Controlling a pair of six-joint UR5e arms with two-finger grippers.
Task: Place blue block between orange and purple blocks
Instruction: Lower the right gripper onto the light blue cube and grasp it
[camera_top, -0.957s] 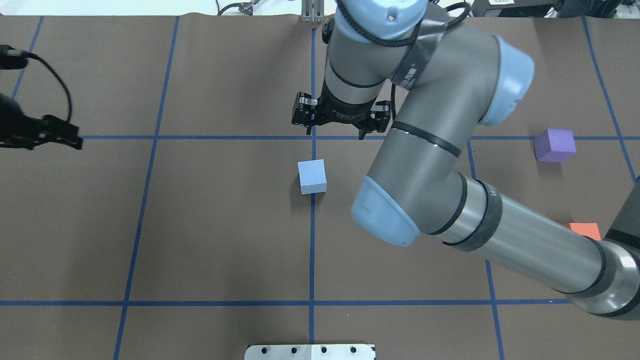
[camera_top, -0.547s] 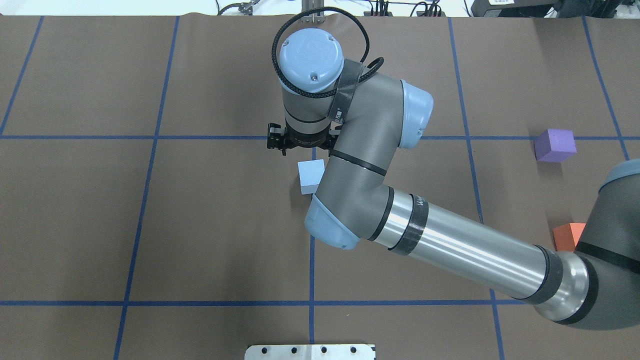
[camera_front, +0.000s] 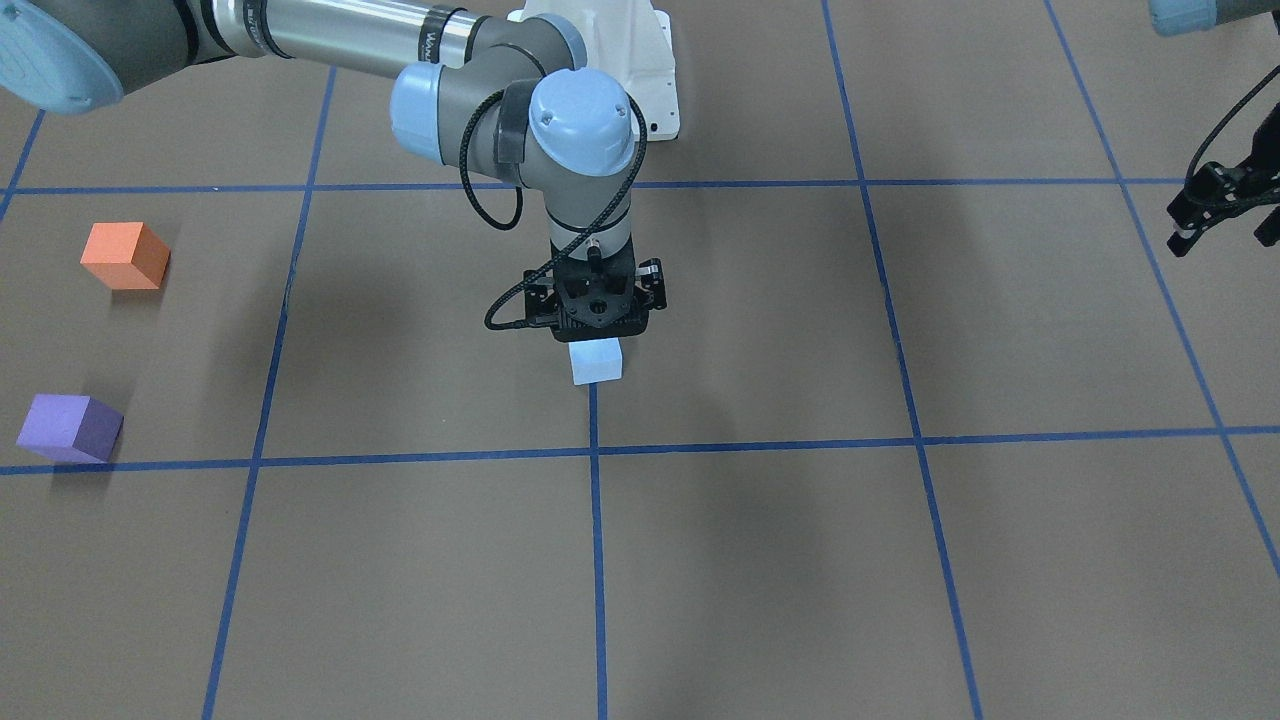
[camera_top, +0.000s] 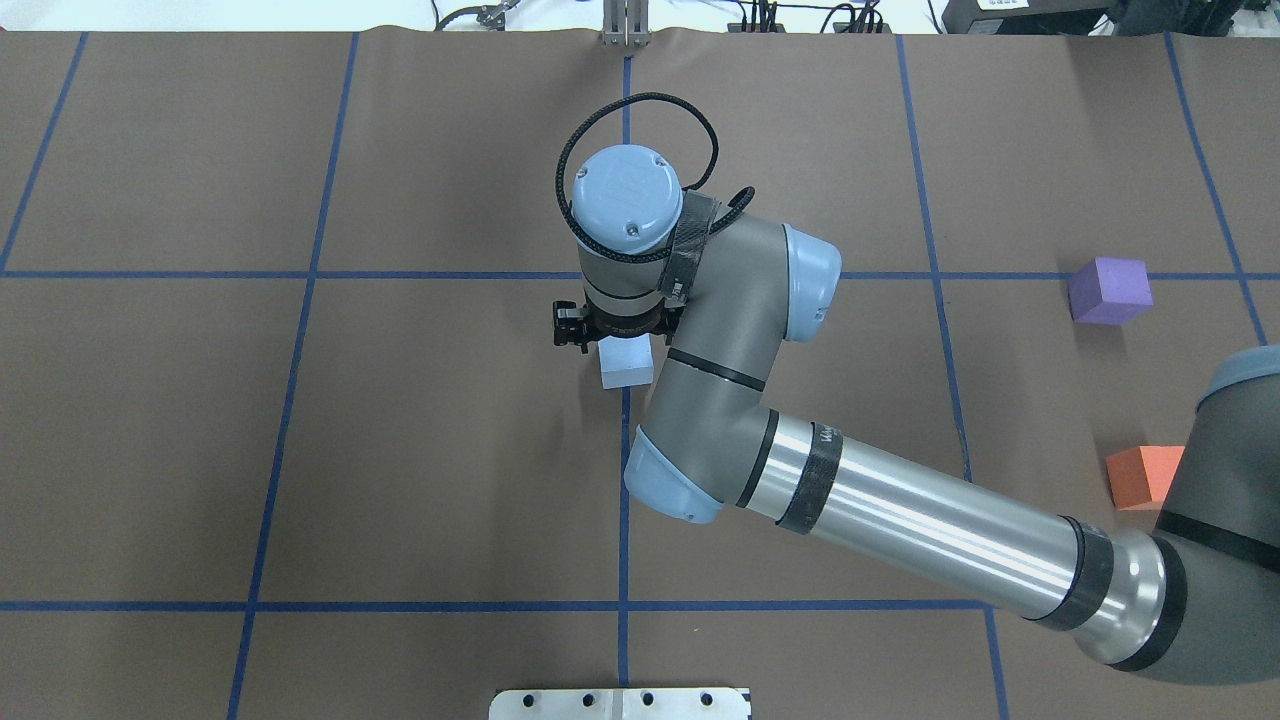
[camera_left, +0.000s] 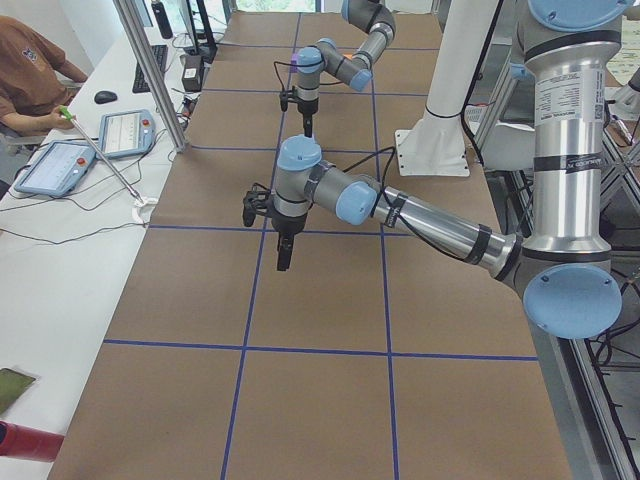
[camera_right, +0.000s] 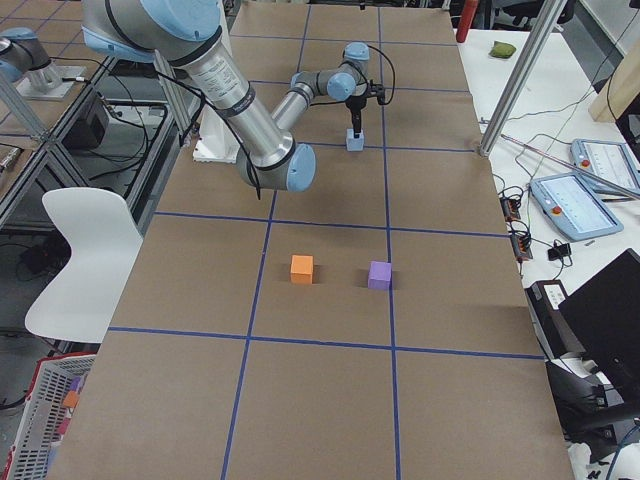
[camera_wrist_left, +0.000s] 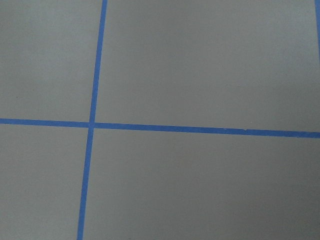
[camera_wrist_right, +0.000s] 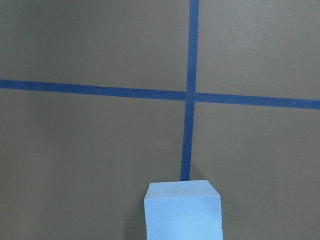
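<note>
The right gripper (camera_front: 597, 326) is held pointing straight down, directly over the blue block (camera_front: 597, 364), a little above the centre of the front-facing frame. Its black body is seen covering the upper part of the block. It is still held above the block, not lowered around it, and the jaws are wide apart. In the right wrist view, the block's top (camera_wrist_right: 182, 210) is seen at the bottom centre, just below a crossing of blue tape lines (camera_wrist_right: 191, 95).

The block is rested on the brown table cover (camera_front: 800, 560), on a vertical tape line.

The orange block (camera_front: 124, 256) is found at the left edge of the front-facing frame, with the purple block (camera_front: 70, 428) below it. The two are kept apart by a bare gap, well away from the blue block.

The left gripper (camera_front: 1222, 215) is hung at the upper right edge of that frame, partly cut off, with its jaws wide open. Nothing is seen in it.
</note>
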